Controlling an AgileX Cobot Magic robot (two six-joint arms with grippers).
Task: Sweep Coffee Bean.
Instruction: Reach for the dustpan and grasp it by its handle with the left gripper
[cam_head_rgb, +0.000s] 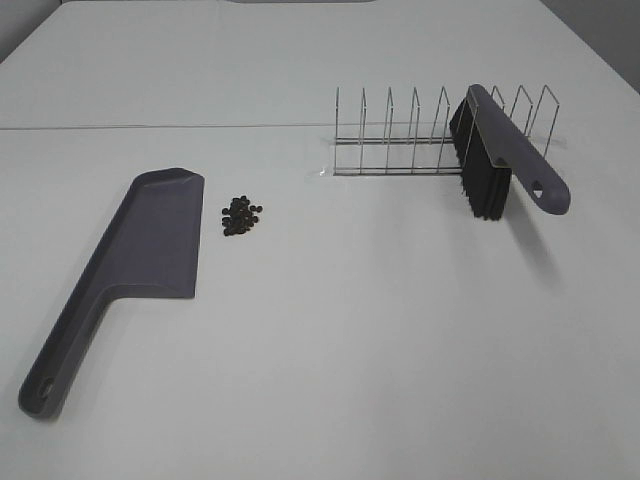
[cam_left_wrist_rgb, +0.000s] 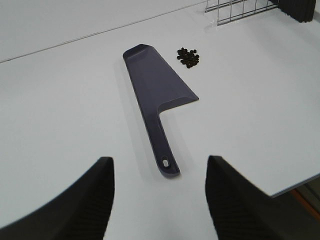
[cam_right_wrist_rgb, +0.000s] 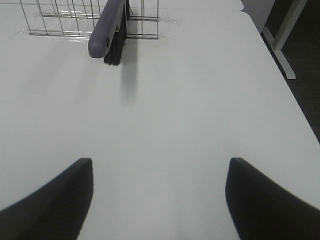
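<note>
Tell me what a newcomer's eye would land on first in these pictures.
A grey dustpan lies flat on the left of the white table, with a small heap of dark coffee beans just off its right side. Far right, a grey brush stands in a wire rack, bristles down.

Bright diffuse light, faint soft shadows, corners seemingly blurred

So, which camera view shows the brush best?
The exterior high view: the brush shows whole there, handle and bristles, resting in the wire rack. The right wrist view shows only its handle end and some bristles. The left wrist view catches just a dark corner of it at the frame edge.
</note>
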